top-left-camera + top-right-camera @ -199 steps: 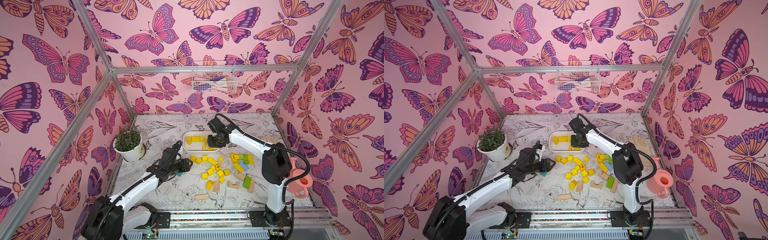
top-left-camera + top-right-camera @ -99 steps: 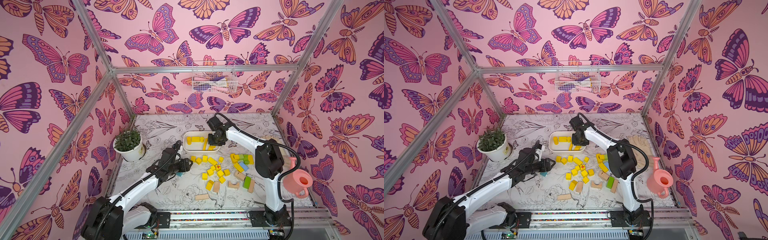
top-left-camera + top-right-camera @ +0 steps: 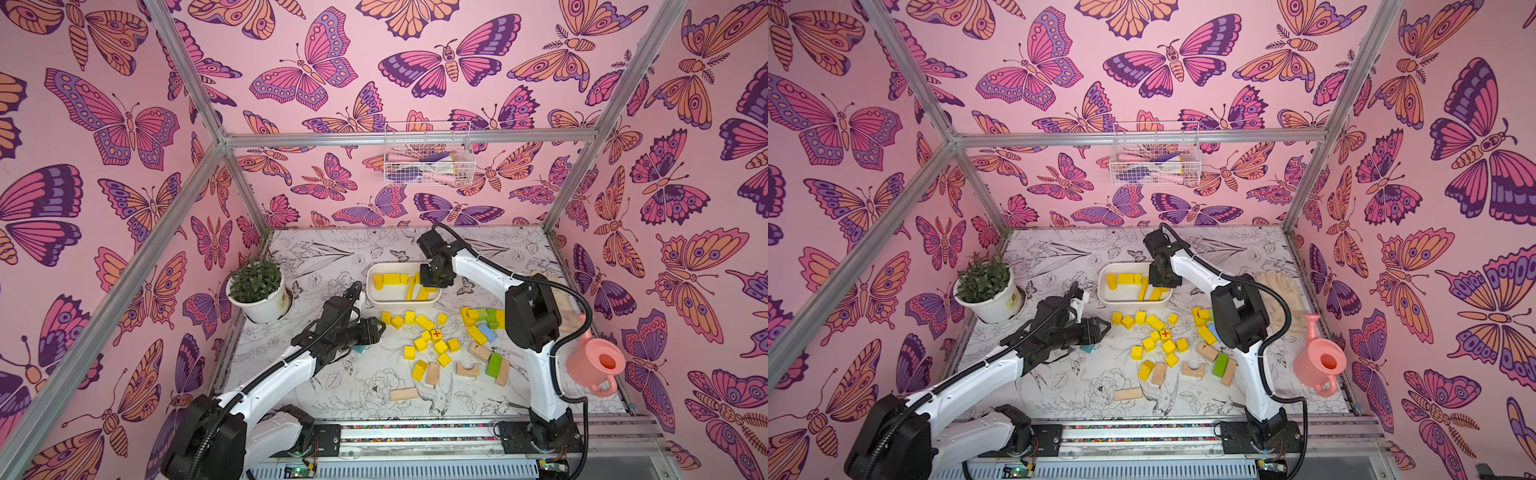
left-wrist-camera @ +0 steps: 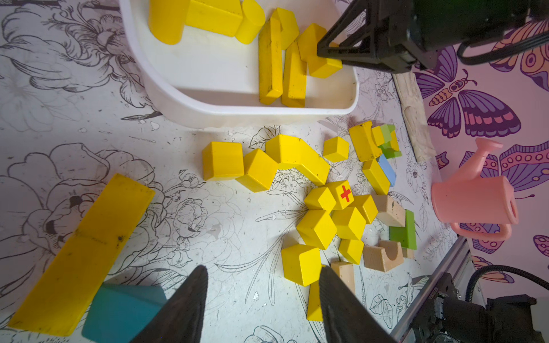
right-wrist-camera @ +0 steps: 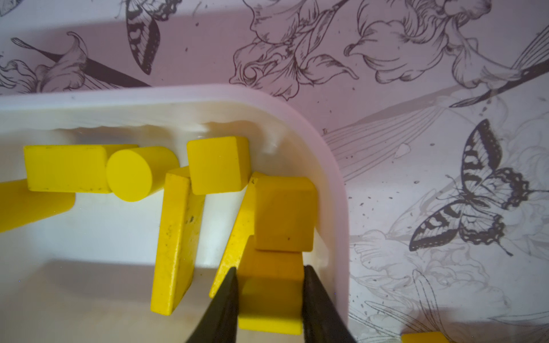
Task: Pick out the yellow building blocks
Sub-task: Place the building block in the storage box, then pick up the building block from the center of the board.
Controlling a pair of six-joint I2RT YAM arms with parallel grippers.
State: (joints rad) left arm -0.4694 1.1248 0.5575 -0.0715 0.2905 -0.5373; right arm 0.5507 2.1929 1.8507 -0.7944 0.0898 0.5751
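The right gripper [image 5: 269, 268] hangs low over the right end of the white tray [image 5: 332, 184], its jaws clamped on a yellow block [image 5: 269, 308]. That corner is already crowded: a cube [image 5: 285, 213] sits just beyond the held block, and a slanted bar [image 5: 237, 237] leans beside it. A release here could land the block on an edge rather than on the tray floor, and it might roll or hop over the low rim close by. The fingers also stand near the tray wall, so a sideways drift could shove the tray. The held block looks stubby, close to a cube, with its faces square to the pads and no clear long axis. The thin bars in the tray [image 3: 410, 289] lie with their long axes running near to far, slightly skewed. The left gripper [image 4: 263, 267] hovers with its jaws apart and empty, left of the loose yellow building blocks [image 3: 424, 322] scattered on the table just near of the tray. Those blocks sit packed together — the cube with the red cross [image 4: 341, 193] touches its neighbours, and tan blocks [image 4: 389, 210] and a green block [image 4: 404, 231] lie at the right edge. A wide grasp there risks dragging along a wrong colour.
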